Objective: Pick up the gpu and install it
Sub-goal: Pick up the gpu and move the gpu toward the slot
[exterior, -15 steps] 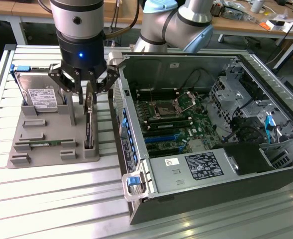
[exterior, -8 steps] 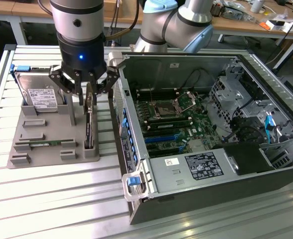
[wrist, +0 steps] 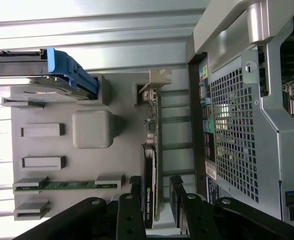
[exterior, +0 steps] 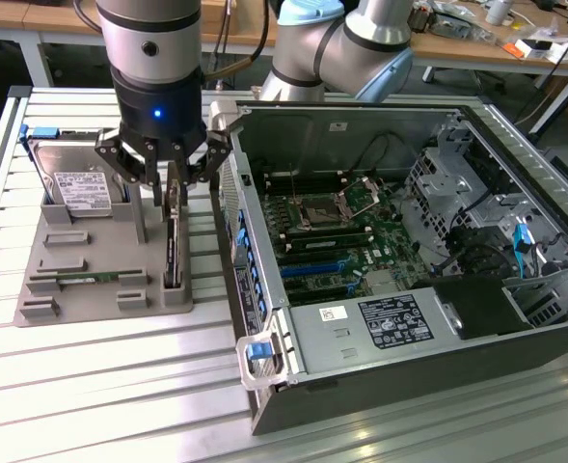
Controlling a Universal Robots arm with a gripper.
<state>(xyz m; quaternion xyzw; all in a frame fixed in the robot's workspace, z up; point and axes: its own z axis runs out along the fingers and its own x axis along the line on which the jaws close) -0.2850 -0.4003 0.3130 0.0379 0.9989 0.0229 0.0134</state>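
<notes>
Gpu [exterior: 173, 246] [wrist: 149, 170] stands on its long edge in a slot of the gray fixture [exterior: 81, 246] [wrist: 122, 150], on the fixture's side nearest the open computer case [exterior: 356, 381]. The gripper [exterior: 168, 178] [wrist: 155, 182] hangs over its top edge with the fingers spread apart, one on each flat side, clamping nothing. A narrow strip of slatted table [exterior: 120, 386] separates the fixture from the case wall. On the card's other side a gray post stands just beside it. The fixture also carries one hard drive [exterior: 76, 178] [wrist: 42, 75] with a white label and one green memory stick [exterior: 86, 279] [wrist: 67, 185]. The case's top shows two labels. None of the print can be read.
</notes>
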